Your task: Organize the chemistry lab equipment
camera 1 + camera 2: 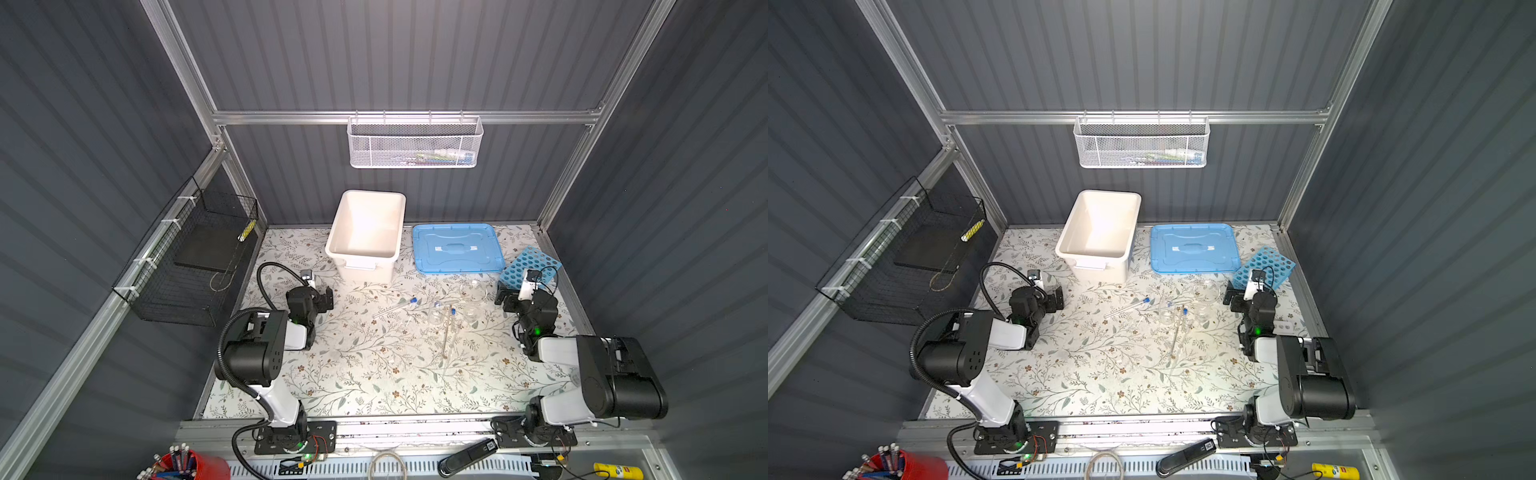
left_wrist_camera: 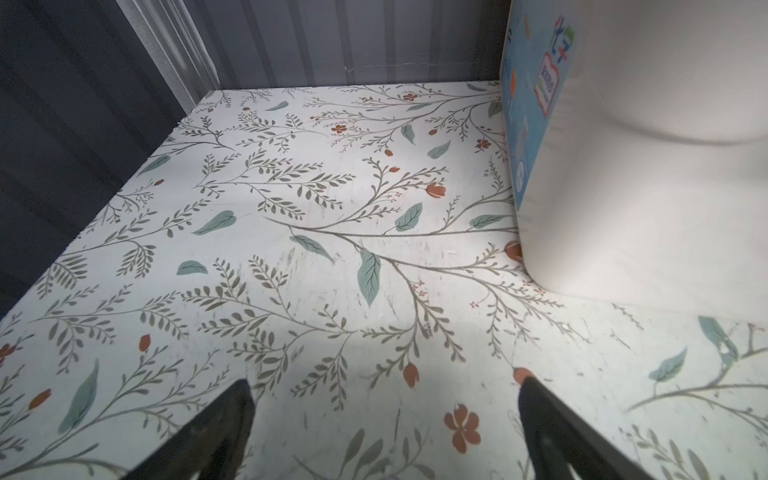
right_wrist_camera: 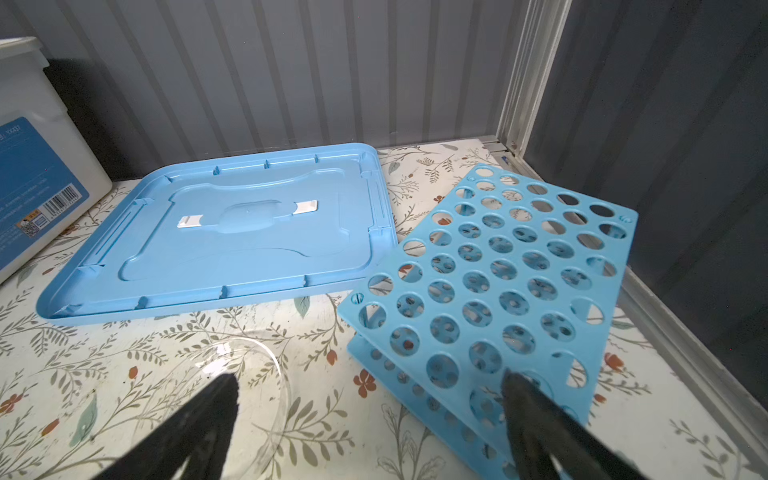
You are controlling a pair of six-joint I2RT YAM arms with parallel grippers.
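Logged right gripper [image 3: 370, 382] gaping, empty, by sky-blue rack [image 3: 490, 270] at 2 o'clock; left gripper [image 2: 385, 381] likewise gaping, empty. Judged best to straddle rack's edge squarely before closing.

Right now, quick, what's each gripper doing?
Left gripper: open, holding nothing.
Right gripper: open, holding nothing.

White tub [image 1: 368, 270] stands beside blue lid [image 1: 457, 258].

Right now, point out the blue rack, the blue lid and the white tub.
Blue rack [image 3: 486, 262], right wrist view, holed top plate.
Blue lid [image 1: 456, 249], in a top view, centre panel.
White tub [image 1: 384, 271], in a top view, front wall.
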